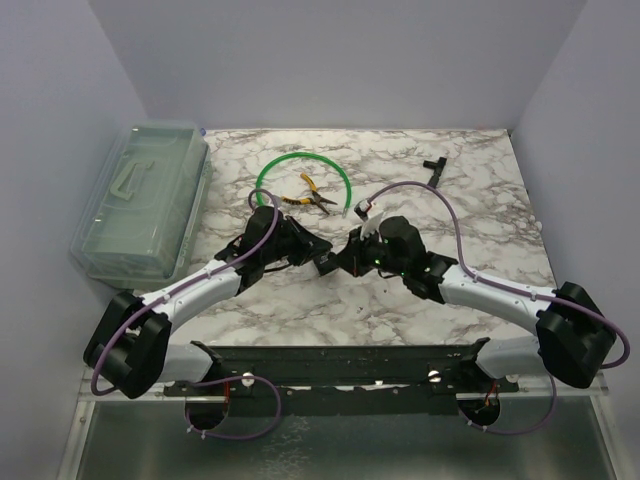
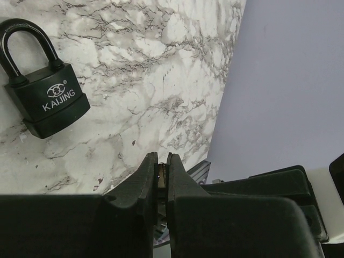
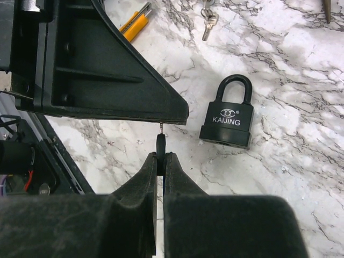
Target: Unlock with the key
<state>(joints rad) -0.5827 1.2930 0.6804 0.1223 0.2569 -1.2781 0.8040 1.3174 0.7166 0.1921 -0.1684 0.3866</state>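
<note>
The black padlock (image 3: 228, 119) marked KAIJING lies flat on the marble table (image 3: 279, 177), shackle closed, and also shows as the padlock (image 2: 45, 94) at the upper left of the left wrist view. My right gripper (image 3: 161, 157) is shut on the dark head of the key (image 3: 160, 146), seen edge-on. Its thin metal tip reaches up to the underside of the left gripper's body (image 3: 107, 70). My left gripper (image 2: 162, 158) is closed on a small metallic piece of the key (image 2: 161, 174). In the top view both grippers meet at mid-table (image 1: 337, 258), and the padlock is partly hidden there.
Yellow-handled pliers (image 1: 310, 197) lie inside a green ring (image 1: 275, 165) at the back. A clear plastic box (image 1: 140, 200) stands at the left edge. A small black part (image 1: 434, 165) sits at the back right. Loose silvery keys (image 3: 208, 19) lie beyond the padlock.
</note>
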